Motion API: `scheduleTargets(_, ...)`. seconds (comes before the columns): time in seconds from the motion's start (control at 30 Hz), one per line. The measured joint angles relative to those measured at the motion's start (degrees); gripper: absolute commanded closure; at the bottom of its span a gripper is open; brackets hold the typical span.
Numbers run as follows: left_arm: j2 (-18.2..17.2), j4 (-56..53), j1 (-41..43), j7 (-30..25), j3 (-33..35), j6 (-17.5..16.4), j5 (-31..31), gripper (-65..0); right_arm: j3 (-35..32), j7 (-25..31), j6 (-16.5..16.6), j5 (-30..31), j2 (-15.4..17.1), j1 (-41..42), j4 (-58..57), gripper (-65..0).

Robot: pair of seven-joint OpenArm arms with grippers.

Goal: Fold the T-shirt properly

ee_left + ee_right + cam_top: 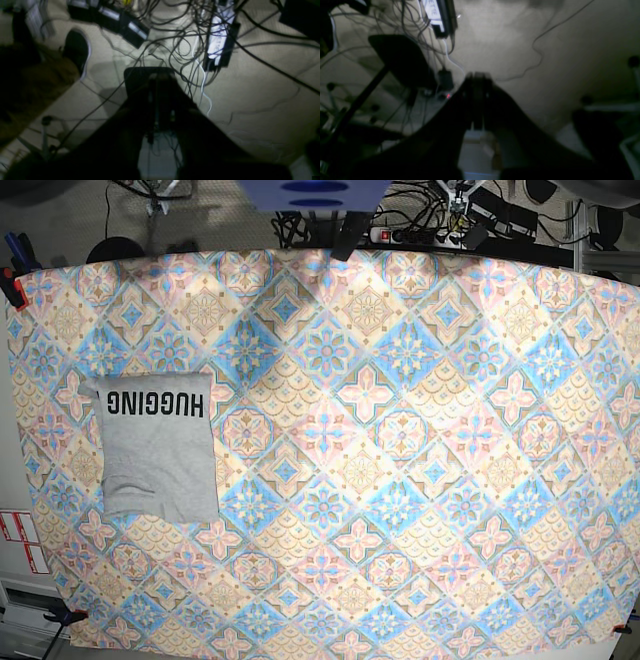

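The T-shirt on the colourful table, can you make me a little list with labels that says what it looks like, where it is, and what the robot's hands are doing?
T-shirt: grey, folded into a neat rectangle, lying flat
Lettering: black "HUGGING", upside down in the base view, near the far edge of the shirt
Place: left part of the tablecloth in the base view
Left gripper: shut, empty, over the floor cables
Right gripper: shut, empty, away from the table
Touching the shirt: nothing

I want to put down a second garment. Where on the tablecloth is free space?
The folded T-shirt lies near the left edge of the tablecloth. The centre, right side and near strip are all bare. The only crowding is the cables behind the far edge.
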Motion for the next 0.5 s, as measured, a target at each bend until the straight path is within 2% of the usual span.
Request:
scheduleTargets(0.07,0.0,-1.97,-1.7,-2.29,3.45,0.02,0.02,0.0,-0.11,5.05,0.04,0.13,-0.15,1.68,-5.09,0.0)
scheduleTargets(0.17,0.22,-4.15,-4.57,-2.32,7.87,-0.15,0.0,0.0,-0.11,13.09,-0.09,0.09,-0.17,4.35,-12.39,0.0)
scheduleTargets(0.23,0.46,-5.66,-6.34,-2.47,9.86,-0.22,-0.04,0.0,0.2,16.5,-0.42,0.07,-1.18,6.29,-16.65,0.0)
scheduleTargets(0.3,1.18,-7.26,-8.07,-2.64,10.34,-0.13,-0.11,0.0,0.2,18.6,-0.63,0.02,-2.91,8.11,-20.26,0.0)
scheduleTargets(0.43,3.54,-11.67,-11.91,-2.58,10.34,0.02,-0.07,0.0,0.11,22.25,0.22,0.02,-8.35,10.82,-24.83,0.0)
scheduleTargets(0.5,4.2,-12.96,-13.14,-2.49,10.36,0.02,0.0,0.0,0.11,23.98,0.26,0.0,-9.84,10.99,-25.27,0.0)
